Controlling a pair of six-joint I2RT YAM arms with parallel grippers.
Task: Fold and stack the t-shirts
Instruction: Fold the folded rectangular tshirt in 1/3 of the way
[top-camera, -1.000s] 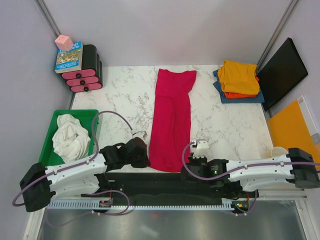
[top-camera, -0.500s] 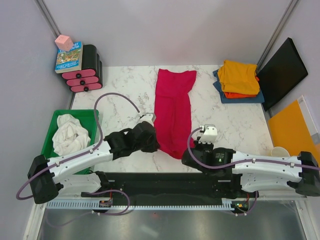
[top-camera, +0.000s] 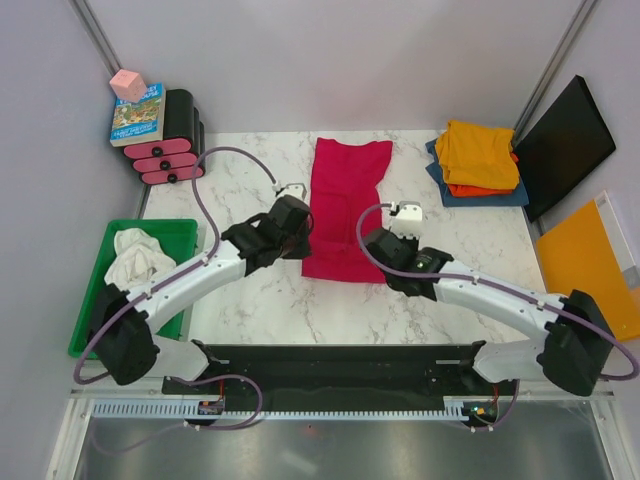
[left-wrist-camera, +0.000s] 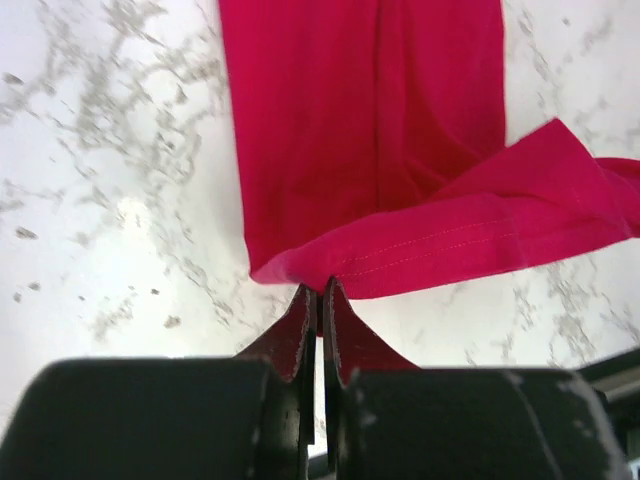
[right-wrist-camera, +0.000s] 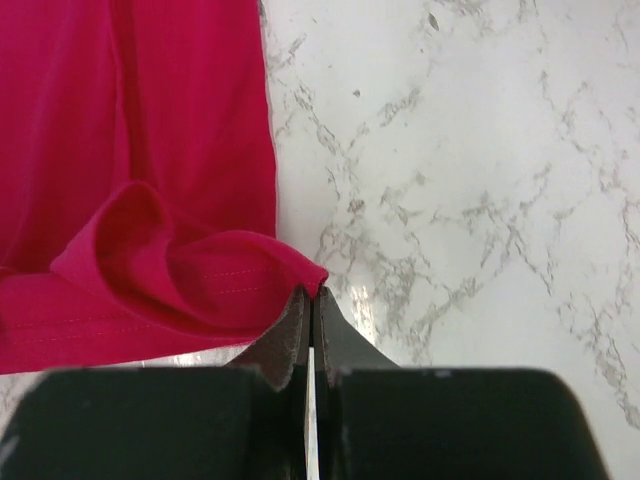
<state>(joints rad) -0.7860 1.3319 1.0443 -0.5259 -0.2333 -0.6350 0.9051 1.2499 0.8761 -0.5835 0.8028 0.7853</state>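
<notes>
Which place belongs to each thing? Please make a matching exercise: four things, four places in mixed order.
Things:
1. crimson-red cloth t-shirt
2. white crumpled cloth t-shirt
3. yellow-orange folded cloth t-shirt
4. small pink cube
Places:
A. on the blue book
B. top of the far-right pile
C. middle of the white marble table
D. in the green plastic bin
Pairs: 1-C, 2-D, 3-B, 4-A

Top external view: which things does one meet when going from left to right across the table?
Green bin → left claw → crimson t-shirt → right claw → stack of folded t-shirts → black board.
</notes>
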